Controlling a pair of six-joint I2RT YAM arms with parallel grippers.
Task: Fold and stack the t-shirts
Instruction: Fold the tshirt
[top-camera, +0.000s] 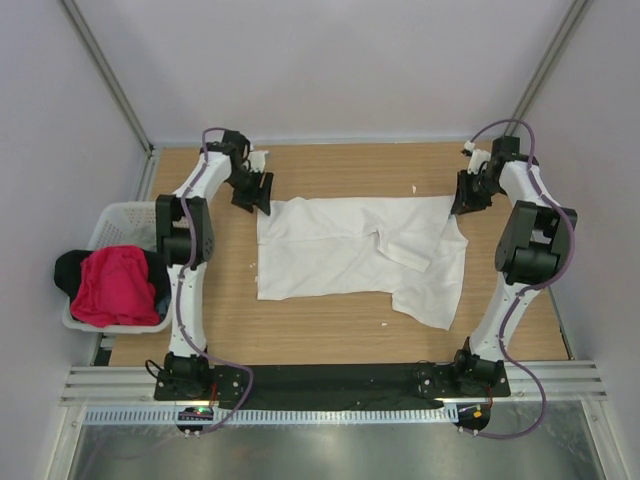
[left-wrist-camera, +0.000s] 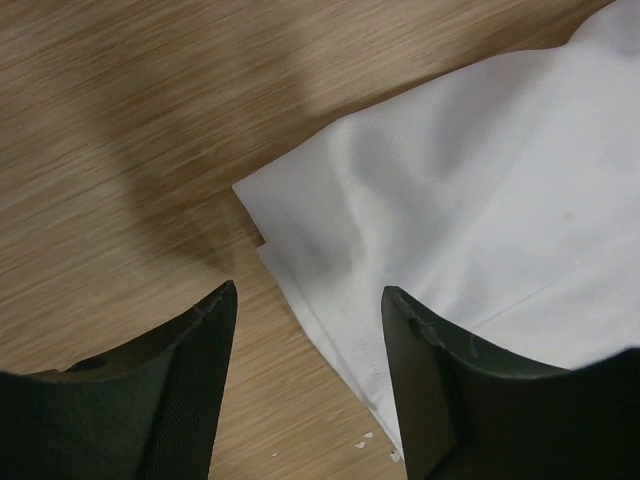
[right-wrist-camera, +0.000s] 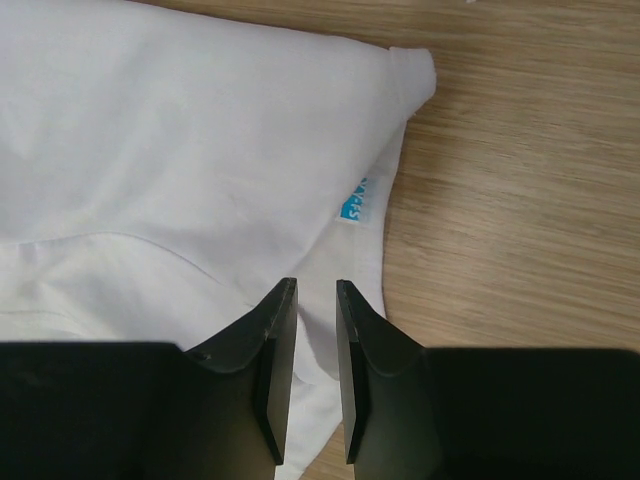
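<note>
white t-shirt (top-camera: 340, 248): matt cloth | table (top-camera: 320, 335): wood grain | basket (top-camera: 112, 218): plastic

Top view: bright, flat, diffuse light, only faint soft shadows on the tabletop (top-camera: 330, 335) around the white t-shirt (top-camera: 340, 250), which is near clipping with low-contrast folds. Left wrist: broad soft shadow on the wood up-left of the t-shirt's corner, left pincer (left-wrist-camera: 308, 288) fingers dark and slightly soft. Right wrist: right pincer (right-wrist-camera: 316, 283) near-black, blue label (right-wrist-camera: 354, 203) at the t-shirt's edge blurred, unreadable.
</note>
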